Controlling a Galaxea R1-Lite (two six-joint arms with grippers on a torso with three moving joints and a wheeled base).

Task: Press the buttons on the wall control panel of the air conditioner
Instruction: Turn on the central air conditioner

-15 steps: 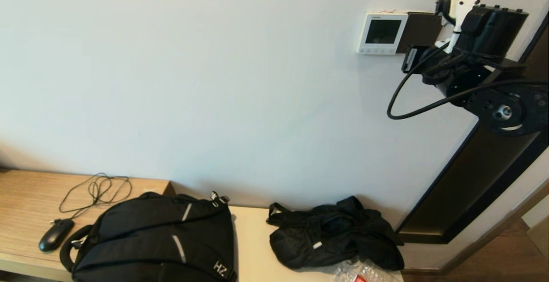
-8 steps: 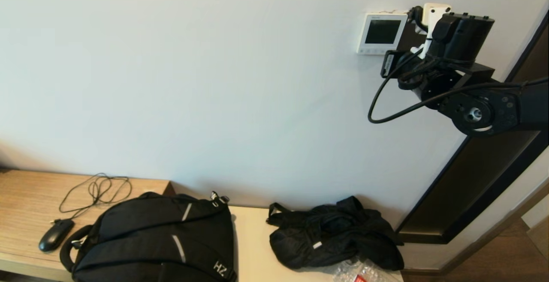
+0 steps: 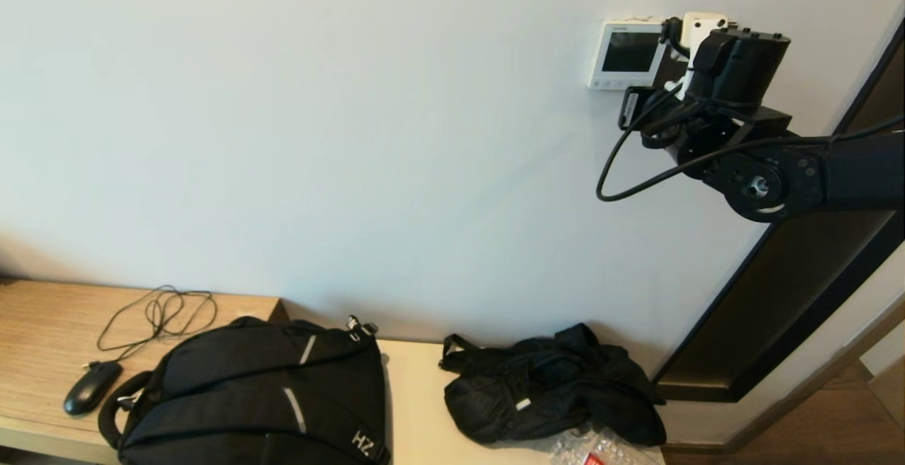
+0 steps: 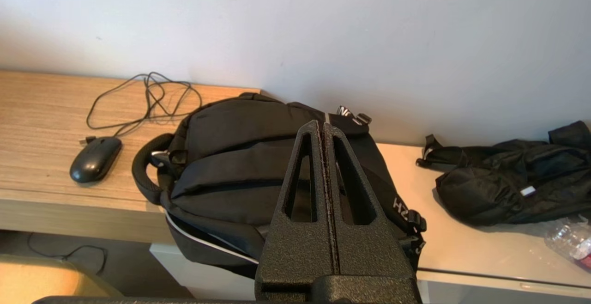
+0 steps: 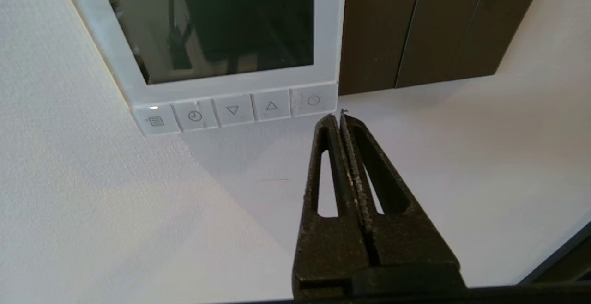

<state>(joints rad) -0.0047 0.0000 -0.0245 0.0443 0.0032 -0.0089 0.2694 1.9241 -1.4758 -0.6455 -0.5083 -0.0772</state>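
White wall [image 3: 353,133] fills most of the head view, and the air conditioner's wall control panel [image 3: 628,54] is mounted high on it, touching a dark-brown square panel [image 5: 415,27] on its right. The panel's screen [image 5: 217,17] is dark, and the buttons [image 5: 233,110] are lined up in a row of five along its lower edge. The right gripper [image 5: 340,118] is held with its fingers pressed together and nothing between them; its tips are poised just below the power button [image 5: 313,100] at the row's end, apart from it. The left gripper [image 4: 322,128] is likewise clamped together on nothing, parked above a black backpack [image 3: 261,394]. A wooden desk [image 3: 42,331] is seen below, with a black mouse [image 3: 92,386] and its tangled cable [image 3: 159,316] lying on it, and a crumpled black bag [image 3: 548,384] on the cream surface to its right.
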